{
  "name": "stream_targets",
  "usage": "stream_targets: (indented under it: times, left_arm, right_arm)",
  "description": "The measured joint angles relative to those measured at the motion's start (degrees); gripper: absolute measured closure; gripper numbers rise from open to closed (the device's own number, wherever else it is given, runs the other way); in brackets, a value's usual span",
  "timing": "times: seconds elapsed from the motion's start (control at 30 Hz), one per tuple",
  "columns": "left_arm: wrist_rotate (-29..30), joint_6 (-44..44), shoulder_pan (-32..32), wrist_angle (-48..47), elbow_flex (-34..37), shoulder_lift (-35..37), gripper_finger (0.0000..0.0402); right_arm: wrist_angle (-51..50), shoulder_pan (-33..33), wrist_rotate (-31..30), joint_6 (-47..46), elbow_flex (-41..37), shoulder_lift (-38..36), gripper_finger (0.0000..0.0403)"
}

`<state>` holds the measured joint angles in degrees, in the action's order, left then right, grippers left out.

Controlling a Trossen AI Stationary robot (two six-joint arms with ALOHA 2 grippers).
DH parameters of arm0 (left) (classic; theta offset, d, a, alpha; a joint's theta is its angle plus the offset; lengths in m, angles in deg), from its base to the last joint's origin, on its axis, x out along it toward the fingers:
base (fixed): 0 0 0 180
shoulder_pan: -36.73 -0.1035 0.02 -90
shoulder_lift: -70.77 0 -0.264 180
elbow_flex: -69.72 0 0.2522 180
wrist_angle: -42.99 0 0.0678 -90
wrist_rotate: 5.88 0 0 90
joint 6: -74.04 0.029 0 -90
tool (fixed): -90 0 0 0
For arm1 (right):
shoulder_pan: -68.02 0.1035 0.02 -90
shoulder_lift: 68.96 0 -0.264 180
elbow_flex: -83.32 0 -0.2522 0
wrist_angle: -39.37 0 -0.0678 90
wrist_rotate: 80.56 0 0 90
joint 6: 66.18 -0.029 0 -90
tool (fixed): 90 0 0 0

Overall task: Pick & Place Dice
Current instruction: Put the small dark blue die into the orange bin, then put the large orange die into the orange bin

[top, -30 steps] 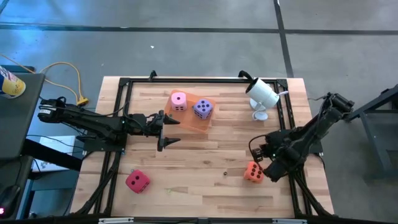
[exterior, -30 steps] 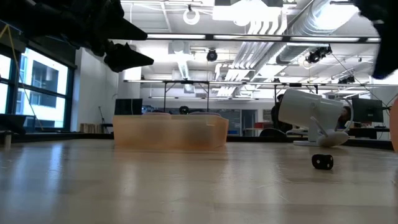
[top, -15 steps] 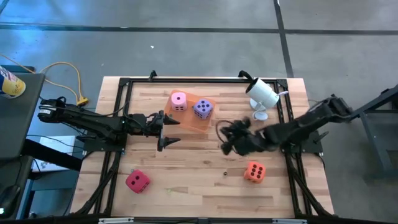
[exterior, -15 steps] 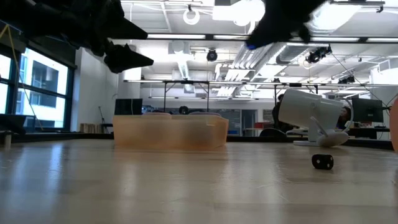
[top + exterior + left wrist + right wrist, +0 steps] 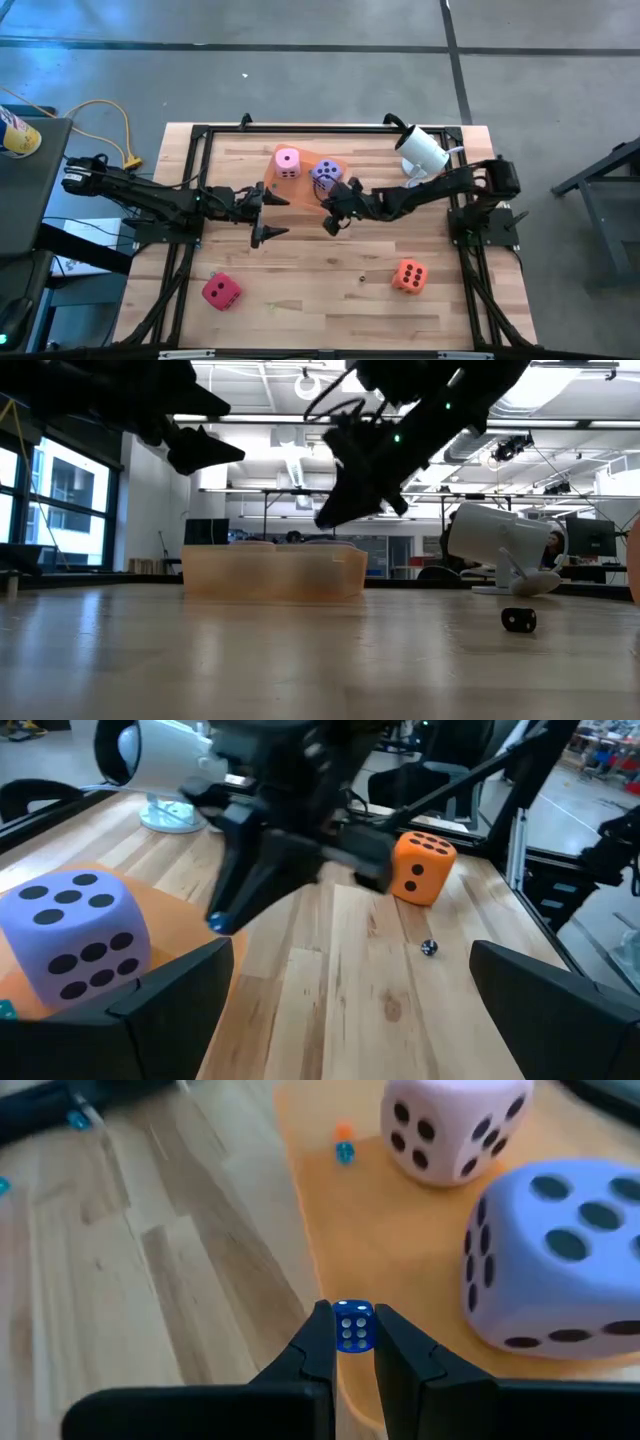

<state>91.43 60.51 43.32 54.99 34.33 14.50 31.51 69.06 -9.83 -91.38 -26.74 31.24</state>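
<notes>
My right gripper [image 5: 352, 1318] is shut on a tiny blue die [image 5: 353, 1330] and hangs over the near edge of the flat orange tray [image 5: 303, 196]. The pink die [image 5: 287, 161] and the purple die [image 5: 326, 175] rest on the tray. On the bare table sit the red die [image 5: 220, 291], near left, and the orange die [image 5: 408, 275], near right. My left gripper [image 5: 270, 212] stands open, left of the tray, with nothing between its fingers. My right gripper pinches the tiny blue die by two opposite faces [image 5: 340, 1330], only at the free ends of its fingers [image 5: 318, 1342]. The fingers slant down, coming from the table's right side. The die is lifted clear, above the tray's near edge.
A white camera-like device [image 5: 422, 150] stands at the far right of the table. A tiny dark die [image 5: 362, 279] lies on the wood beside the orange die. Two tiny coloured dice [image 5: 344, 1142] lie on the tray near the pink die. Black frame rails border the table.
My right gripper has swung from beside the orange die at the near right, across the table toward the left and far edge, to the tray's near edge. It has rolled and tipped on the way and sunk somewhat. The large dice have stayed in place.
</notes>
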Motion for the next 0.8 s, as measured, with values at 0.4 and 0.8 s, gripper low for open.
stream_targets:
  times: [0.4, 0.8]
  left_arm:
    - [0.0, 2.6, 0.3, 0.0, 0.0, 0.0, 0.0006]
    - [0.0, 2.7, 0.3, -0.3, 0.0, 0.0, 0.0006]
  right_arm:
    - [0.4, -2.2, -1.4, 3.0, 0.0, 0.6, 0.0279]
    - [-2.4, -1.2, -3.4, 15.6, 0.6, -4.7, 0.0154]
